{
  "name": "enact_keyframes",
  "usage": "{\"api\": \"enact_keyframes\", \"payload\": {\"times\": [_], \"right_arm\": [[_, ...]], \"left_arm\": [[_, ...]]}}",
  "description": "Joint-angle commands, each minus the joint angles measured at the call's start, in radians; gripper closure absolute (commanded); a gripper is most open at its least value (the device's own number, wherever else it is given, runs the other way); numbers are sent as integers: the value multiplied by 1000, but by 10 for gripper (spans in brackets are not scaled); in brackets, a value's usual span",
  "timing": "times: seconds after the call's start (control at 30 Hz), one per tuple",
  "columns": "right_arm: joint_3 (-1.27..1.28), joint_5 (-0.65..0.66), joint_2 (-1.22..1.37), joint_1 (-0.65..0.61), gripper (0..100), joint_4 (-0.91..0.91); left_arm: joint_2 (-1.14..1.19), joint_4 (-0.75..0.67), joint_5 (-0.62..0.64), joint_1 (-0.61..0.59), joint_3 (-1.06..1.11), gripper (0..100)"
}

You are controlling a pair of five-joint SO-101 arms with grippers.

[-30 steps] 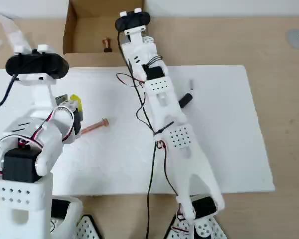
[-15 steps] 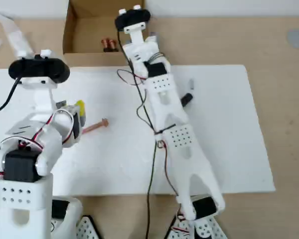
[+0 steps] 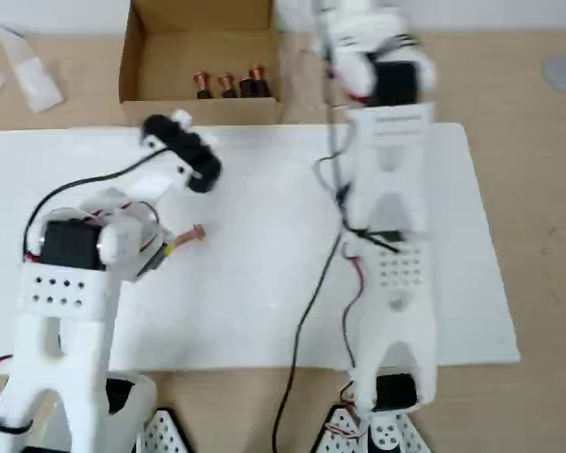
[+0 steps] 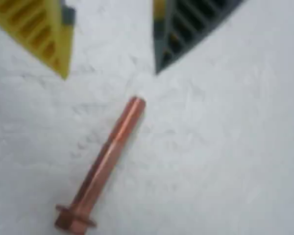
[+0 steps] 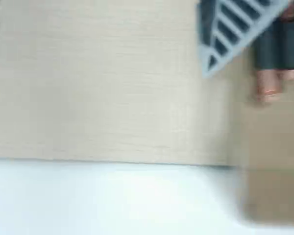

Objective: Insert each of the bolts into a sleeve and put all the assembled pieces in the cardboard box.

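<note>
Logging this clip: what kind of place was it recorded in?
Probably a hobby or lab workbench, not a factory floor: two small white arms stand at the edge of a wooden table, a white foam sheet serves as the work surface, and a plain cardboard box collects the parts.

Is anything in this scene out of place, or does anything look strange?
One bare bolt lies alone on the white mat, without a sleeve, while three assembled pieces sit in the cardboard box. The open left gripper hangs by its tip.

A bolt [image 3: 187, 236] lies on the mat [image 3: 245, 302], assembled pieces [image 3: 228, 85] in the box [image 3: 130, 68].
</note>
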Motion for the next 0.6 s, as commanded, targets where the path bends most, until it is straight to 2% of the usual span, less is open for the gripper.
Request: {"api": "enact_keyframes", "payload": {"times": [0.0,0.23,0.57], "right_arm": [[-54,-9,-188,110,673,127],[-53,-9,-321,246,673,373],[-53,-9,-334,315,673,393]], "left_arm": [[22,-64,-29,63,-2,878],[153,-279,-25,71,180,875],[300,-427,-25,23,216,874]]}}
